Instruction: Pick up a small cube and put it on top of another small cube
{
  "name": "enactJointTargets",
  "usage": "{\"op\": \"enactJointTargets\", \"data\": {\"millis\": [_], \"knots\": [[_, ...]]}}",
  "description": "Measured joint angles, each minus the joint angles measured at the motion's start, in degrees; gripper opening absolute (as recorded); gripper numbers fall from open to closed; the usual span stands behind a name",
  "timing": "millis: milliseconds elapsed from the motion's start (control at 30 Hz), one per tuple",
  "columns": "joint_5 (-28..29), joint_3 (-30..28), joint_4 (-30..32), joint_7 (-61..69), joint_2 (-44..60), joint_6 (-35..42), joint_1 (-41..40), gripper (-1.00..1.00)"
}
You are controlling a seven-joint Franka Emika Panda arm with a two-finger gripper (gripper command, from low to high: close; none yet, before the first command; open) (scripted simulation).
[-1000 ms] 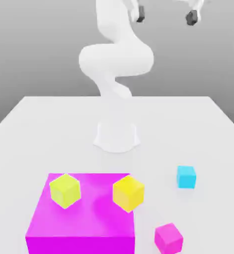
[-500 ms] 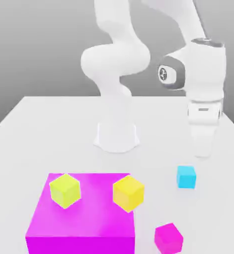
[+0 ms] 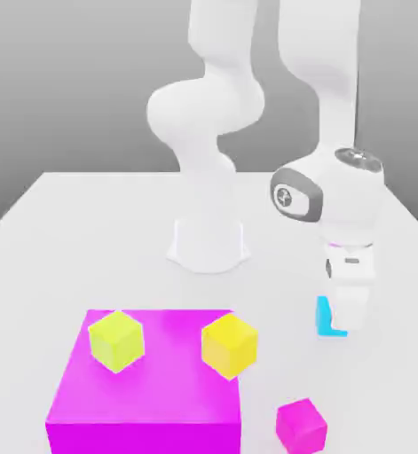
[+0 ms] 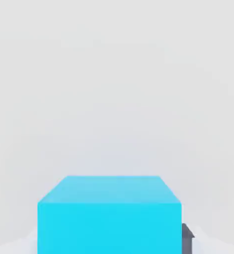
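Nearest, the lime cube (image 3: 116, 340) sat on the magenta block (image 3: 145, 390) beside a yellow cube (image 3: 229, 345), and farther back the gripper (image 3: 348, 321) had closed on the cyan cube (image 3: 324, 317) on the tabletop (image 3: 88, 230); an off-centre grip could tilt or drop it during lifting.

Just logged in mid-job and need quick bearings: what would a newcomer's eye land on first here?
First, the white arm reaching down at the exterior view's right, its hand shut on the cyan cube on the white table. Next, the big magenta block at the front, carrying the lime cube and an orange-yellow cube on top. A small magenta cube sits on the table beside the block.
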State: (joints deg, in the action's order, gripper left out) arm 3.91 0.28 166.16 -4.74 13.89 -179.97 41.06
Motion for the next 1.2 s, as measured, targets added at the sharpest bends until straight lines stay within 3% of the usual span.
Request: {"op": "enactJointTargets", "data": {"millis": [300,367,933,1100,1133,1200], "knots": [[-4.3,3.0,2.8,3.2,-15.5,12.7,-1.8,-1.0],[-2.8,3.2,1.2,5.1,-16.3,14.6,-1.1,-1.0],[4.1,-22.9,-18.5,16.3,-27.4,44.6,-31.2,-1.0],[0.5,-25.9,-16.9,19.0,-20.7,37.1,-32.1,-1.0],[-0.1,-26.1,-16.5,19.4,-19.5,35.5,-32.0,1.0],[-0.1,-26.1,-16.5,19.4,-19.5,35.5,-32.0,1.0]]}}
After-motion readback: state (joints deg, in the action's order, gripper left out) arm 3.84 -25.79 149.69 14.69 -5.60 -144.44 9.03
